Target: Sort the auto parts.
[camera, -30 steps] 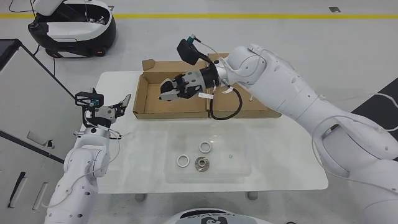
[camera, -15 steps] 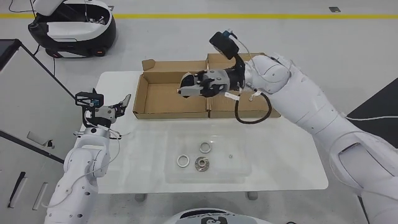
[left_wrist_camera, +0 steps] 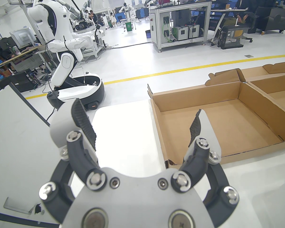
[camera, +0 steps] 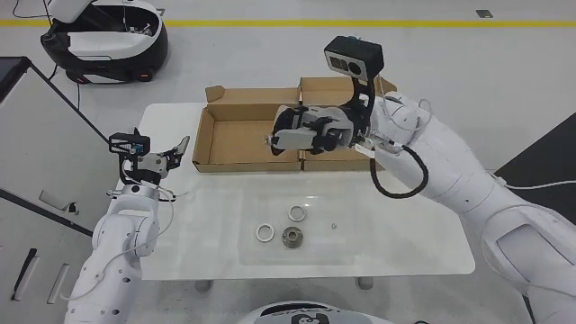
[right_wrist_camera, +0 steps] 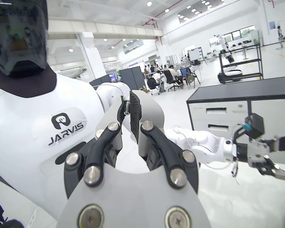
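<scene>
A: Quick check, where do we have the right pincer (camera: 279, 138)?

B: We see it up over the cardboard, approx where the left box (camera: 236, 140) and the right box (camera: 389, 163) meet, by their near walls. Its arm comes in across the right box.

A: Clenched or released?

B: Clenched. On the wrist cam we see the pads (right_wrist_camera: 135, 116) pinching a small bolt (right_wrist_camera: 126, 107) close to the tips. It has a dark threaded shank w/ a shiny end facing the cam. So the bolt is held in the air above the boxes, not lying in either one.

A: And the left pincer (left_wrist_camera: 137, 110)?

B: Released, fingers spread wide. We place it over the left margin of the table (camera: 409, 220), near the left box's outer wall but not touching, and pointing toward that box.

A: Other parts?

B: We count them on the table's near half, well apart from the boxes. There's a far white ring (camera: 296, 212) and a near white ring (camera: 265, 232). A metal hub (camera: 291, 236) lies just beside the near ring, w/ the far ring close behind it.

A: Anything else?

B: A tiny piece (camera: 334, 227) lies right of that group. It's too small for us to tell what it is.
</scene>
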Robot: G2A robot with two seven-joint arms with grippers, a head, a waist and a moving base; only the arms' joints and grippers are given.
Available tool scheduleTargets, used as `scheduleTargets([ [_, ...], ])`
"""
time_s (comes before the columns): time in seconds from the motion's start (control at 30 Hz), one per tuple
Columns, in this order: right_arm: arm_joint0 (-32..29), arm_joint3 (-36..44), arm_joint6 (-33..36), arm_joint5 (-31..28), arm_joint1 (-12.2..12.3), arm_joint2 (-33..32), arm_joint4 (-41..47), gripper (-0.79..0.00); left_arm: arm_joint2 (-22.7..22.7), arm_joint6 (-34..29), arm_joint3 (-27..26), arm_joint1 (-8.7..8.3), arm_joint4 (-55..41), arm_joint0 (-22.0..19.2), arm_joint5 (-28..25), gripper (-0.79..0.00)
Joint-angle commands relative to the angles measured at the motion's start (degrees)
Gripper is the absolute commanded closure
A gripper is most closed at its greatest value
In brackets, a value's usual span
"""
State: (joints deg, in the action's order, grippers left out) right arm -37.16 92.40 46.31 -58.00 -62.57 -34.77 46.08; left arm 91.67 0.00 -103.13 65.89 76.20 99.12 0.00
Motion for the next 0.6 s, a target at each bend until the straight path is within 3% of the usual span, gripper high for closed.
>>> scheduleTargets([
  [0.0, 0.0, 1.5, 0.0, 0.0, -0.5, -0.1, 2.1, 0.000, 0.0, 0.0, 0.0, 0.00, 0.0, 0.0, 0.0, -0.785],
  [0.3, -1.4, 6.5, 0.0, 0.0, -2.8, -2.7, 7.0, 0.000, 0.0, 0.0, 0.0, 0.00, 0.0, 0.0, 0.0, -0.785],
  [0.57, -1.4, 6.5, 0.0, 0.0, -2.8, -2.7, 7.0, 0.000, 0.0, 0.0, 0.0, 0.00, 0.0, 0.0, 0.0, -0.785],
])
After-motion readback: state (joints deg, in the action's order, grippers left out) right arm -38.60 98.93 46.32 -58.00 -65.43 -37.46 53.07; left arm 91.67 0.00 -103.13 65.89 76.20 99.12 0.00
